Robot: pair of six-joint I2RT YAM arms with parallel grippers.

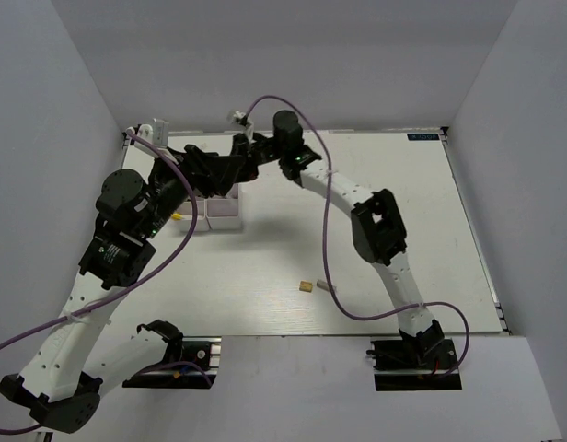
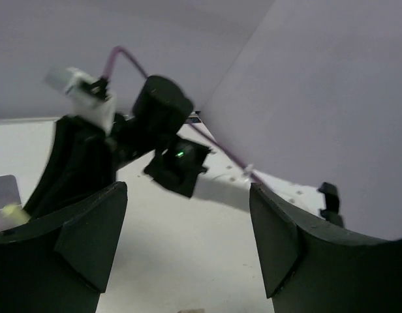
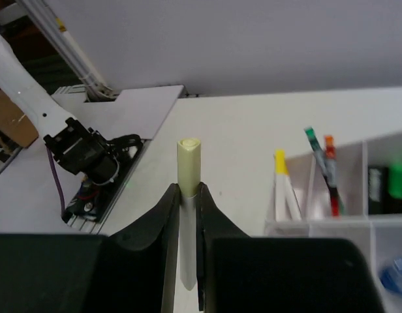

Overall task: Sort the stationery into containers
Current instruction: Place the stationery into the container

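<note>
My right gripper (image 3: 189,189) is shut on a thin white stick with a pale yellow tip (image 3: 188,160), held upright above the table beside the divided white tray (image 3: 318,225). The tray's compartments hold another yellow-tipped stick (image 3: 282,182), a green-tipped pen (image 3: 315,150), a red pen (image 3: 331,179), a black-green highlighter (image 3: 397,182) and a blue bottle (image 3: 393,274). My left gripper (image 2: 188,195) is open and empty above the table, facing the right arm. In the top view both grippers (image 1: 214,170) crowd over the tray (image 1: 224,212). A tan eraser block (image 1: 306,286) lies on the table.
A small white piece (image 1: 326,289) lies next to the tan eraser. The right arm's black wrist joint (image 2: 162,104) and purple cable (image 2: 220,147) hang close in front of my left gripper. Grey walls enclose the table on three sides.
</note>
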